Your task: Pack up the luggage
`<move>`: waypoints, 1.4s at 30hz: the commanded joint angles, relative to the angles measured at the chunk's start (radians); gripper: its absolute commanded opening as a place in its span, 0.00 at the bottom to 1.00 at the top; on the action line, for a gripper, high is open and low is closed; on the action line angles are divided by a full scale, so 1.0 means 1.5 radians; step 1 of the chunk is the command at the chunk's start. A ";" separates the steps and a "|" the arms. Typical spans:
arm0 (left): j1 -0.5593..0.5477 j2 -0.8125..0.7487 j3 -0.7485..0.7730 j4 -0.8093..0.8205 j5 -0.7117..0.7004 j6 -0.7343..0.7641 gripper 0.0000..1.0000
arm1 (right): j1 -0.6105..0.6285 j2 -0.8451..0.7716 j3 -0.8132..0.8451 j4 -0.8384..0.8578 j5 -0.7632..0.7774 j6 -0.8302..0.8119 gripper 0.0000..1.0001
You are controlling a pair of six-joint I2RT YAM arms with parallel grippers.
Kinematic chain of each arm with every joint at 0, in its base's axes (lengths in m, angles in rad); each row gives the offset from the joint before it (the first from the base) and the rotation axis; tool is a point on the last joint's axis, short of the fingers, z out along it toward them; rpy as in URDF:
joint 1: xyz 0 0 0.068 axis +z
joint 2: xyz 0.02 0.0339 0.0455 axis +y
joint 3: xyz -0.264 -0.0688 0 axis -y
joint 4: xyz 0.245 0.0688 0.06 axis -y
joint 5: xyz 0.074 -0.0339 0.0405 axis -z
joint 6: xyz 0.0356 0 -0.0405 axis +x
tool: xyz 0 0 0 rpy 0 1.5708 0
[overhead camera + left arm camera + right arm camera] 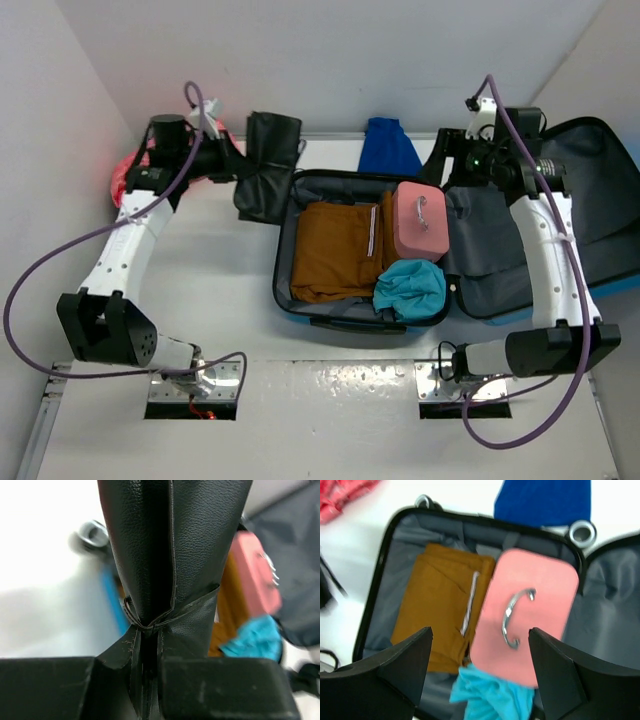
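Observation:
The blue suitcase [283, 300] lies open on the table, its grey-lined lid [600, 190] flopped to the right. In its tray lie a folded mustard garment [335, 250], a pink box-shaped case with a metal handle [418, 222] and a crumpled teal cloth [410, 288]. My left gripper [232, 160] is shut on a black leather-like garment [265, 165] and holds it up over the table, left of the suitcase's back corner; it fills the left wrist view [170, 555]. My right gripper [480, 635] is open and empty, above the pink case [525, 625].
A dark blue cloth [388, 145] lies behind the suitcase by the back wall. A red patterned cloth [125, 172] lies at the far left under my left arm. White walls close in on three sides.

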 commanded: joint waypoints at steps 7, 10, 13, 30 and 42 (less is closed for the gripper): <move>-0.217 0.051 -0.003 0.025 0.084 0.062 0.00 | 0.019 0.031 -0.012 0.160 -0.060 -0.032 0.78; -0.199 0.057 -0.012 0.013 0.186 0.157 0.00 | 0.007 0.029 -0.020 0.158 -0.090 -0.032 0.76; -0.216 0.103 0.026 -0.076 0.232 0.346 0.00 | -0.004 0.003 -0.053 0.182 -0.094 -0.024 0.76; -0.440 0.322 0.196 -0.563 0.194 1.047 0.00 | -0.006 -0.071 -0.054 0.097 -0.083 -0.081 0.76; -0.432 0.383 0.138 -0.345 0.168 0.708 0.36 | 0.022 -0.087 -0.091 0.079 -0.073 -0.093 0.76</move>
